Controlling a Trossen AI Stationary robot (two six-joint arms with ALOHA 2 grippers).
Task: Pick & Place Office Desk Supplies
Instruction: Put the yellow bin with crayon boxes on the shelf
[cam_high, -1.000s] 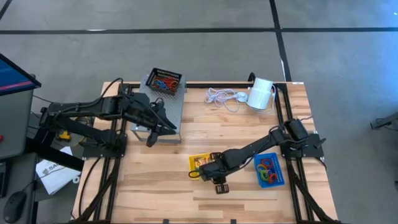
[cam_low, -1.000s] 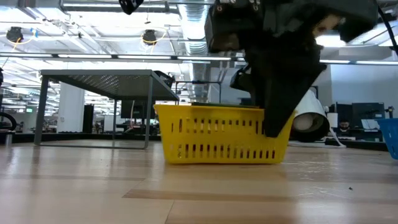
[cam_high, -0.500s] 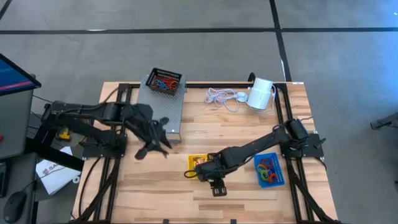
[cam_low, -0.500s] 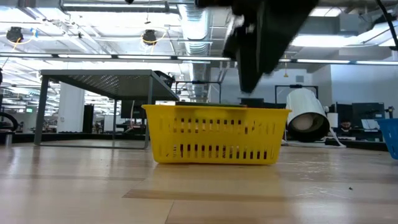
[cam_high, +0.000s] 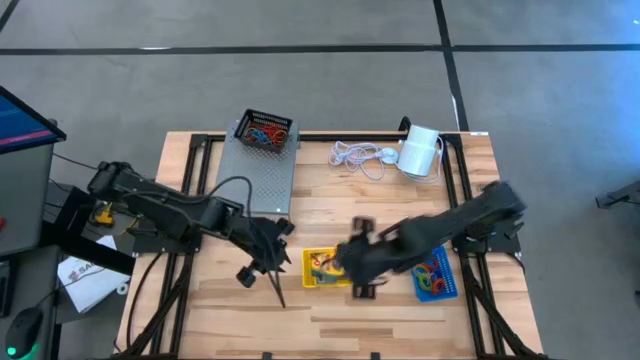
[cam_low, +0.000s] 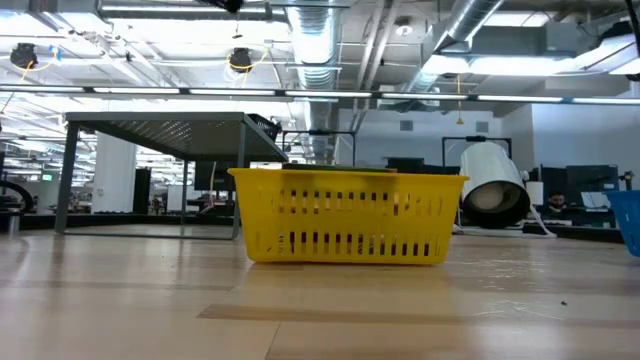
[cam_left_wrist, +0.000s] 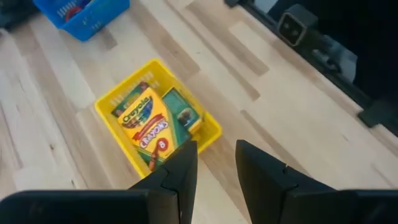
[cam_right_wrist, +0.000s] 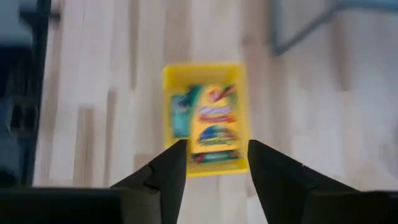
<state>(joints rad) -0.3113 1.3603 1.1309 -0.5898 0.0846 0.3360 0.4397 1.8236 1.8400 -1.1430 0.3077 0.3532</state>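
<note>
The yellow tray (cam_high: 322, 268) stands on the wooden table near its front edge, with yellow-green crayon boxes (cam_left_wrist: 151, 122) lying flat inside it. My left gripper (cam_high: 272, 278) hovers just left of the tray, open and empty, its fingers (cam_left_wrist: 181, 171) short of the tray's near corner. My right gripper (cam_high: 350, 262) hangs above the tray's right end, blurred; in its wrist view the fingers (cam_right_wrist: 168, 171) are open, with nothing between them, over the tray (cam_right_wrist: 205, 115). The blue tray (cam_high: 435, 275) holds coloured rubber bands. The black mesh tray (cam_high: 265, 132) holds more bands.
The black mesh tray sits on a grey plate (cam_high: 255, 180) at the back left. A coiled white cord (cam_high: 358, 155) and a white cylinder (cam_high: 420, 150) lie at the back right. In the low view the yellow tray (cam_low: 345, 215), the cylinder and the blue tray's edge show.
My right gripper has risen out of the yellow tray, up and out of the low view; the tray slid a little as it left. My left gripper has swung from the grey plate toward the table's near edge, dropping beside the yellow tray and rolling about its own axis.
</note>
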